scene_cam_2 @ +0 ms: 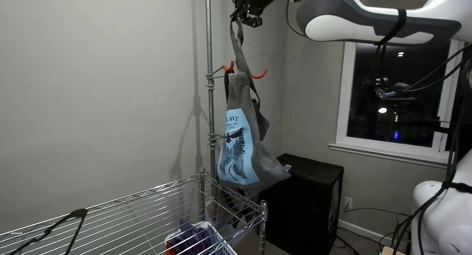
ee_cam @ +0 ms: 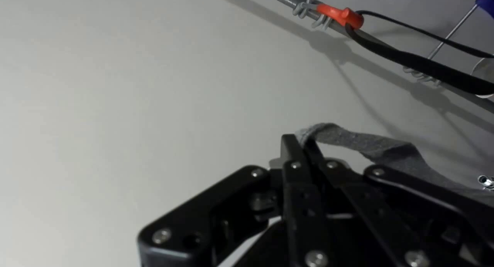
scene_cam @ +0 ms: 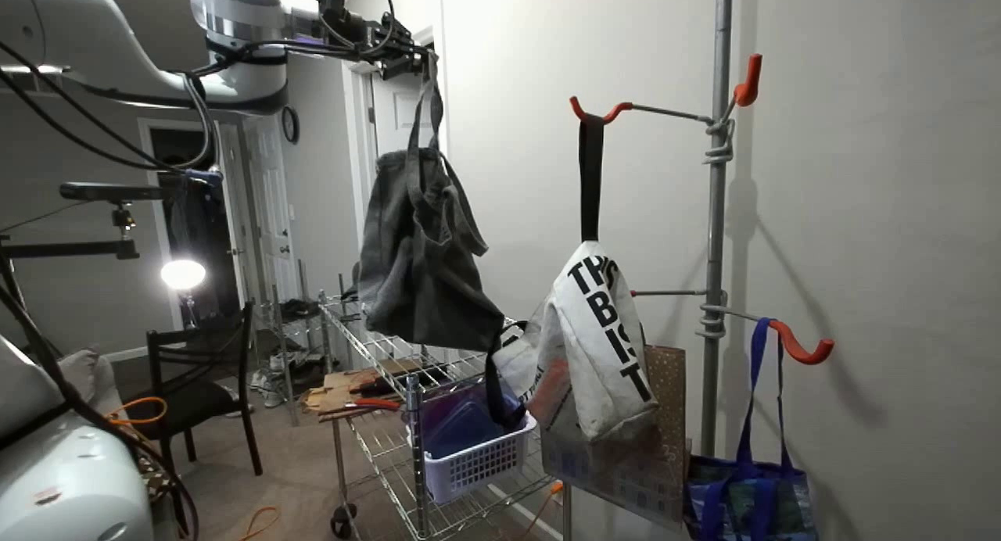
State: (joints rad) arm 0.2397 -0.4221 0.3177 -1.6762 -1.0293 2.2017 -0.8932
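The one claw (scene_cam: 429, 53) was closed tight on one strap (ee_cam: 349, 137) of a single gray tote bag (scene_cam: 430, 291), which hung directly below it; a second strap (scene_cam: 469, 220) drooped free. Beside the claw, well apart, stood one pole (scene_cam: 715, 220) with three red hooks (scene_cam: 798, 352) in an exterior view; one white bag (scene_cam: 598, 330) and one blue bag (scene_cam: 751, 498) hung lower than the claw. Farther below stood one wire rack (scene_cam_2: 143, 218) with one white basket (scene_cam: 481, 467). Only an exterior view showed the tote's light-blue print (scene_cam_2: 238, 148) and a window (scene_cam_2: 383, 126); of the tote, the wrist view caught just strap.
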